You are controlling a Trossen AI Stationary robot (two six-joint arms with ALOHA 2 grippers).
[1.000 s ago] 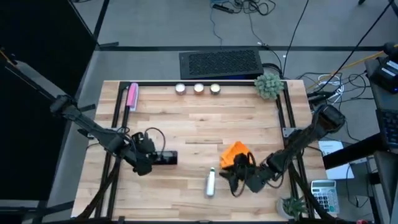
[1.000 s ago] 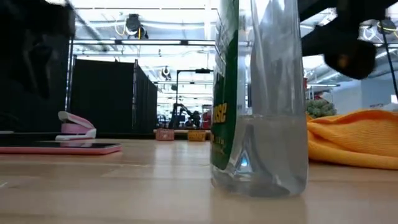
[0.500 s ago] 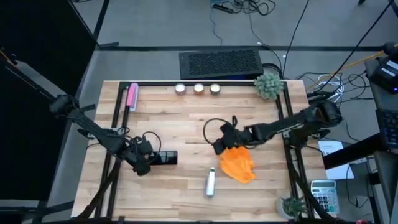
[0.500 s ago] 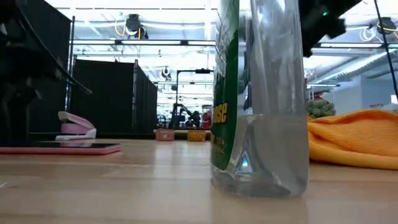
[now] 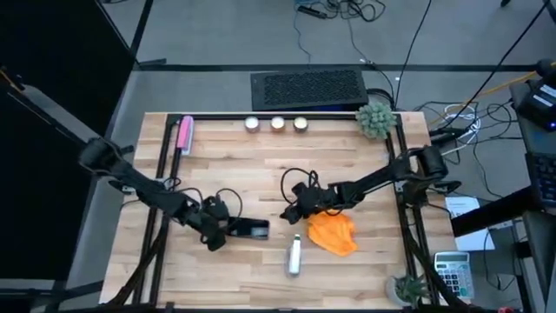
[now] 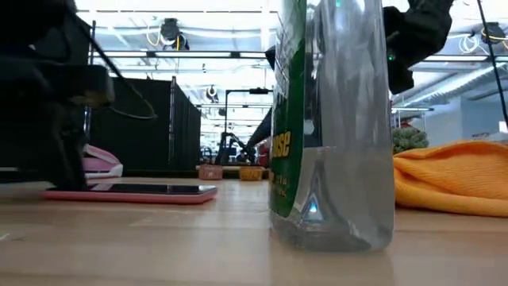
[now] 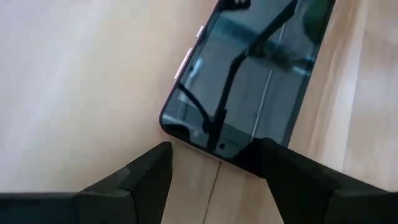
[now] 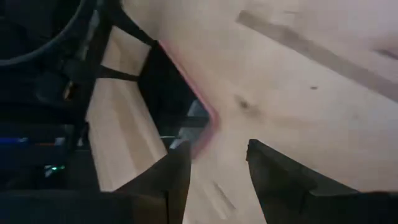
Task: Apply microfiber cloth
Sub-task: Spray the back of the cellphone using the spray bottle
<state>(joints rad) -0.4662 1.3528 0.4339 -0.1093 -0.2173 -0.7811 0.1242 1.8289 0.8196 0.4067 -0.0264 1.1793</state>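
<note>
the bright orange folded microfiber cloth (image 5: 333, 233) lies crumpled on the pale wooden slatted surface (image 5: 261, 165), toward its near-right part, with nothing holding it. in the low view the same cloth (image 6: 449, 176) rests flat behind and to the side of the clear plastic spray bottle with a green label (image 6: 329, 119).

right gripper (image 5: 294, 211) hangs just off the cloth's far-left corner, not touching it. the cloth lies to the near-right of that gripper. in the right wrist view its fingers (image 8: 280, 180) stand apart with bare wood between them: moderately spread, empty, pointing at the edge of the phone rather than at the cloth.

left gripper (image 5: 224, 231) sits at the left end of the black smartphone in a pink case (image 5: 252, 229). in the left wrist view its fingers (image 7: 149, 180) are spread wide and straddle the phone's short end (image 7: 249, 81); i cannot tell if they touch it.

key relation: the phone's long axis runs left-right, and the cloth is off its right end, past the bottle. the right arm is much the nearer to the cloth. judgement: it would need to turn toward the cloth and take it before any wiping of the screen.
</note>
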